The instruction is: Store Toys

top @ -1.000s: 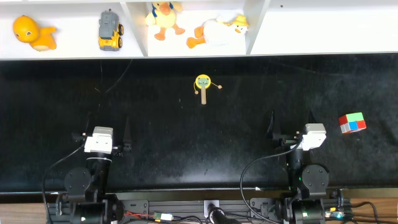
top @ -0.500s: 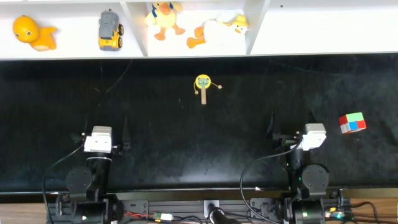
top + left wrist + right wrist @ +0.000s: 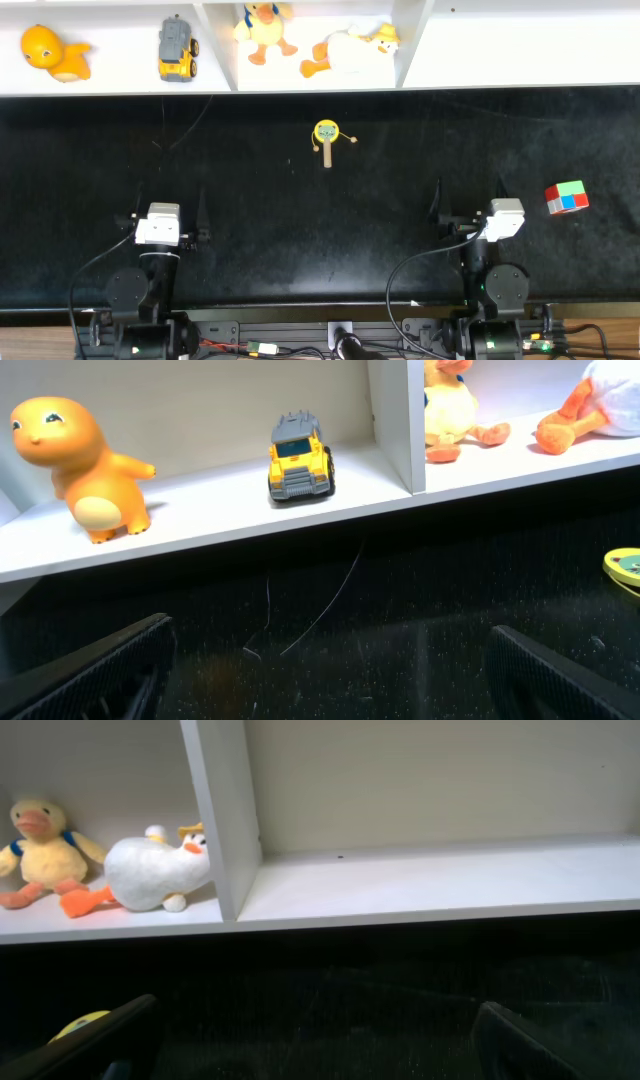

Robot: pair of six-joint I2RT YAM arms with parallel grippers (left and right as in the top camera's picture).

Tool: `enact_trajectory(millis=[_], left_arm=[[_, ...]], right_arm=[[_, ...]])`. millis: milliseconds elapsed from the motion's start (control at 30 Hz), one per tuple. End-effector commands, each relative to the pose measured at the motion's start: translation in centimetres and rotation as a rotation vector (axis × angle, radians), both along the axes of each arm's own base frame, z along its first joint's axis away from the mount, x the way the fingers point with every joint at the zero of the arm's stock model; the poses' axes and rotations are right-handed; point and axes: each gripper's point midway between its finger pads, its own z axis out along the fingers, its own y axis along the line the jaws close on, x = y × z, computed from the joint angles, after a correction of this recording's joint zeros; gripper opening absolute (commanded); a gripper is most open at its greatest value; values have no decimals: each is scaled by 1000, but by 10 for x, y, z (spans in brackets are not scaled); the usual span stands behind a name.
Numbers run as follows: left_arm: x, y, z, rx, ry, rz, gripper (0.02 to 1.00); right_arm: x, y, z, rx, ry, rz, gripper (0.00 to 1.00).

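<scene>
A small yellow rattle drum point(image 3: 326, 134) with a wooden handle lies on the black table, just in front of the shelf's middle; its edge also peeks into the left wrist view point(image 3: 624, 565) and the right wrist view point(image 3: 80, 1022). A multicoloured cube point(image 3: 566, 197) sits at the table's right side. My left gripper point(image 3: 170, 203) hangs open and empty low at the left, well back from the shelf point(image 3: 330, 680). My right gripper point(image 3: 468, 196) is open and empty at the right point(image 3: 305, 1050), with the cube off to its right.
A white shelf point(image 3: 500, 70) runs along the table's far edge. It holds an orange dinosaur point(image 3: 54, 51), a yellow truck point(image 3: 177, 49), a yellow duck plush point(image 3: 264, 28) and a white duck plush point(image 3: 350, 50). The rightmost compartment point(image 3: 450, 880) has bare floor.
</scene>
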Motion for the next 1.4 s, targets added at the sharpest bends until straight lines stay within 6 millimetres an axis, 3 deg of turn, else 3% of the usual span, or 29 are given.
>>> enact_trajectory(millis=[33,600,833,967,1167,1400], left_arm=[[0,1,-1,-10,-4,9,998],[0,1,-1,-10,-4,9,998],[0,1,-1,-10,-4,9,998],[0,1,-1,-10,-4,9,998],[0,1,-1,-10,-4,9,998],[0,1,-1,-10,-4,9,998]], right_arm=[[0,-2,-4,0,2,-13,996],[1,-9,-4,-41,6,-54,996],[8,26,-6,140,132,59,996],[12,33,-3,216,233,2,996],[11,57,-6,160,369,-46,996],[-9,107,-32,101,534,-55,996]])
